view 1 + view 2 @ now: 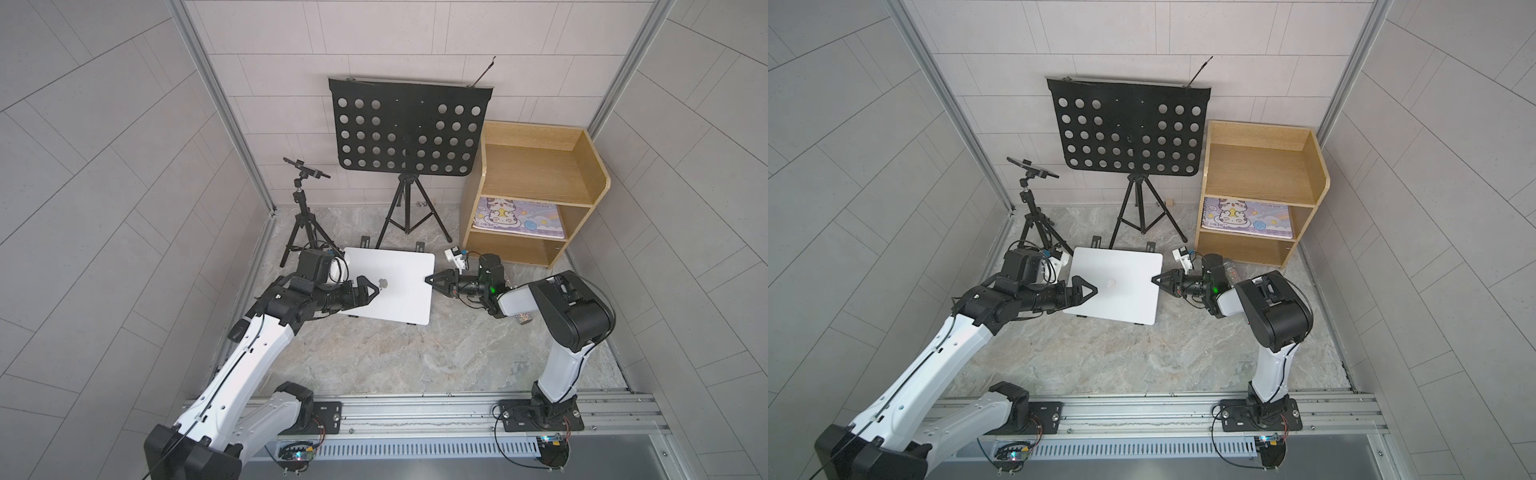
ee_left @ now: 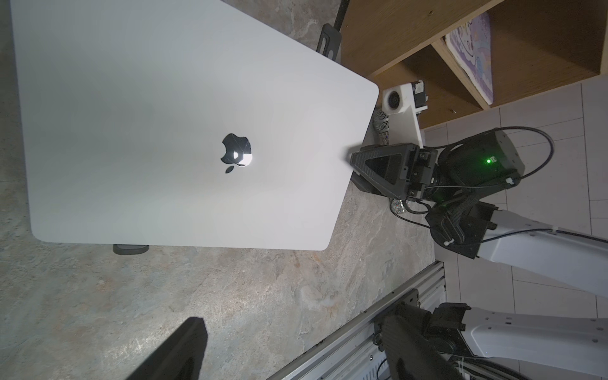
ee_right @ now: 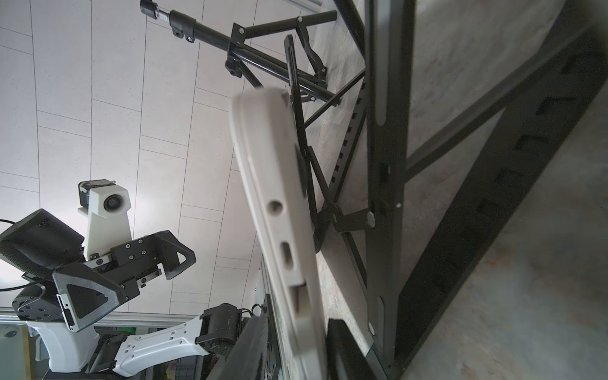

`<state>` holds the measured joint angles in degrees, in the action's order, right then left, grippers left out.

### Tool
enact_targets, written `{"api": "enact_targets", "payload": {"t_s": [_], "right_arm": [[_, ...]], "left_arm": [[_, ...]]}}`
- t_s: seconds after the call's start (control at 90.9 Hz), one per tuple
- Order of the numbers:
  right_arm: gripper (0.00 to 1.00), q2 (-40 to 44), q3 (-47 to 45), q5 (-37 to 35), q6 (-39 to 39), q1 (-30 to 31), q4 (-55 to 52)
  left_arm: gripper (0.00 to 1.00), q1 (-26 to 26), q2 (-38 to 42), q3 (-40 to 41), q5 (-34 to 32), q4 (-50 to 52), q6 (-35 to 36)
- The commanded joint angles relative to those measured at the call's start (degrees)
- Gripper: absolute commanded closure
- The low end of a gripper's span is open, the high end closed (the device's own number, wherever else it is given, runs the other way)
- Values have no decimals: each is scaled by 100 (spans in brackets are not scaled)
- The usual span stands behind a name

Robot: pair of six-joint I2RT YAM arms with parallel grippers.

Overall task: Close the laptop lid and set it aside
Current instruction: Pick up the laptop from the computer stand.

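- Laptop (image 1: 395, 301) closed, on stand (image 3: 385, 131).
- Left gripper (image 1: 372, 290) spread wide above the lid (image 2: 148, 115).
- Right gripper (image 2: 353, 164) narrow, seemingly clamping the laptop's right edge.

The slim silver-white aluminium laptop (image 1: 399, 299) lies shut, its thin laptop lid (image 1: 1125, 266) folded flat onto the base. The plain pale shell faces up, with the dark apple logo (image 2: 236, 153) at its centre. In the right wrist view its side edge (image 3: 279, 204) shows only a fine seam and several ports. It rests tilted on a black folding stand (image 3: 388, 148), raised above the grey marbled tabletop (image 1: 395, 365).
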<state>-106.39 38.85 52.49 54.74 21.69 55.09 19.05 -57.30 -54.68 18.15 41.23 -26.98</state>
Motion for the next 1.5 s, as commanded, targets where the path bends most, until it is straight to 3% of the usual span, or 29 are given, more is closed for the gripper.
{"api": "enact_targets", "payload": {"t_s": [0.0, 0.352, 0.484, 0.616, 0.902, 1.112, 1.343, 1.486], "right_arm": [[69, 172, 59, 149, 0, 15, 36], [79, 134, 105, 174, -90, 24, -20], [84, 272, 105, 121, -40, 12, -198], [90, 478, 167, 49, 223, 6, -408], [95, 842, 525, -208, 676, 3, -1712], [96, 881, 663, -291, 1052, 2, -2117], [97, 999, 750, -352, 1047, 13, -2631], [97, 1004, 798, -349, 1156, 30, -2749]], "left_arm": [[12, 27, 96, 84, 11, -28, 70], [12, 28, 236, 211, -32, -43, 25], [13, 20, 280, 522, -189, -218, -297], [14, -1, 399, 1163, -292, -767, -1145], [16, -133, 956, 2056, -1061, -1258, -3818], [19, -143, 1535, 3329, -1045, -2742, -5788], [19, -139, 1475, 4177, -1187, -3932, -6800], [19, -143, 1177, 4394, -1446, -4684, -7052]]}}
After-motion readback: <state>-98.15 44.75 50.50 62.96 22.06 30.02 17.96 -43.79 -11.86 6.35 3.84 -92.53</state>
